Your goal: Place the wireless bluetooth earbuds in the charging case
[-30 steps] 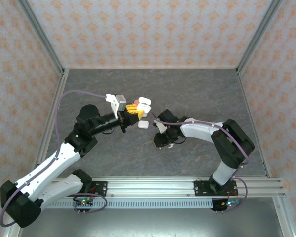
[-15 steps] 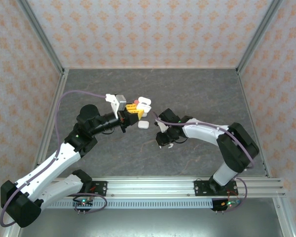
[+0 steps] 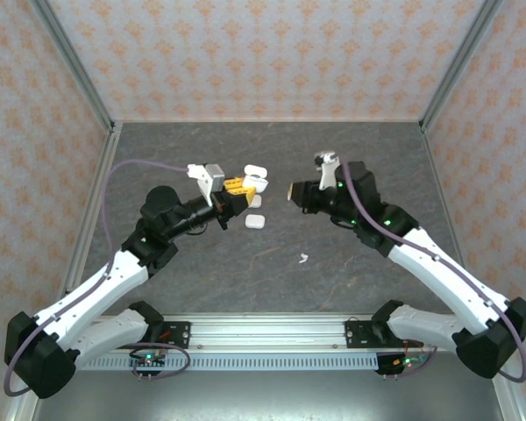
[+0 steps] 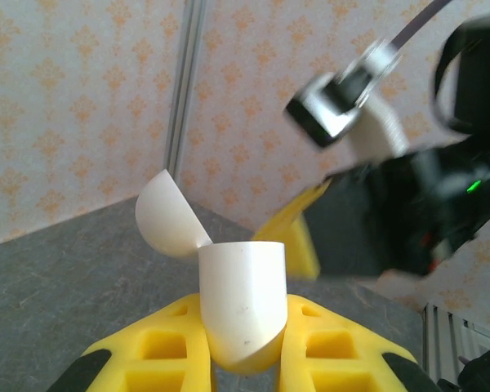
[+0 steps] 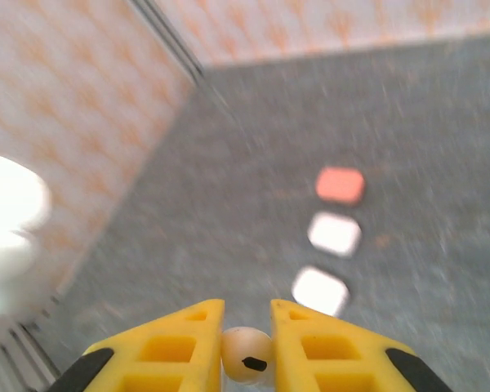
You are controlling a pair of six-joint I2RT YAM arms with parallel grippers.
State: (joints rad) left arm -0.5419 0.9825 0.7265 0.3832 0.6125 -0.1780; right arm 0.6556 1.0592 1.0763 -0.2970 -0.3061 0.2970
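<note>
1. Step in hand: bringing the earbud to the held case for mid-air insertion. Earbud is gripped and the case is open, but the insert is not yet done.
2. Left pincer (image 4: 243, 363) is clamped narrow on a white rounded plastic charging case (image 4: 241, 310), held clear of the grey stone-look table (image 3: 359, 167). Its hinged lid (image 4: 170, 224) is flipped open toward 10 o'clock in the left wrist view, with the mouth facing up there.
3. Right pincer (image 5: 247, 339) is nearly closed, pinching a tiny white plastic earbud (image 5: 247, 357) between its yellow fingertips. A dark mark on it faces the camera. Can't tell which way the stem points.
4. Top view: the held case is at 11 o'clock of table centre. The right pincer sits at 3 o'clock of it, nose to nose with a clear gap, both off the table.
5. Also on the table:
   - a loose white earbud (image 3: 304, 258) at 5 o'clock of centre;
   - a closed white case (image 3: 254, 221) at 6 o'clock of the left pincer;
   - in the right wrist view, heavily blurred, a coral-pink rounded square (image 5: 340, 184) with two white squares in a row at its 6 o'clock, probably more cases.
6. Next move, my read:
   - right arm closes the gap toward 9 o'clock and comes in over the case mouth;
   - line the stem up with a socket, push in, then release;
   - the sockets aren't visible from here, so alignment is the hard part;
   - left arm has to hold the case steady;
   - the grip on the earbud is small, so there is a slip risk.
</note>
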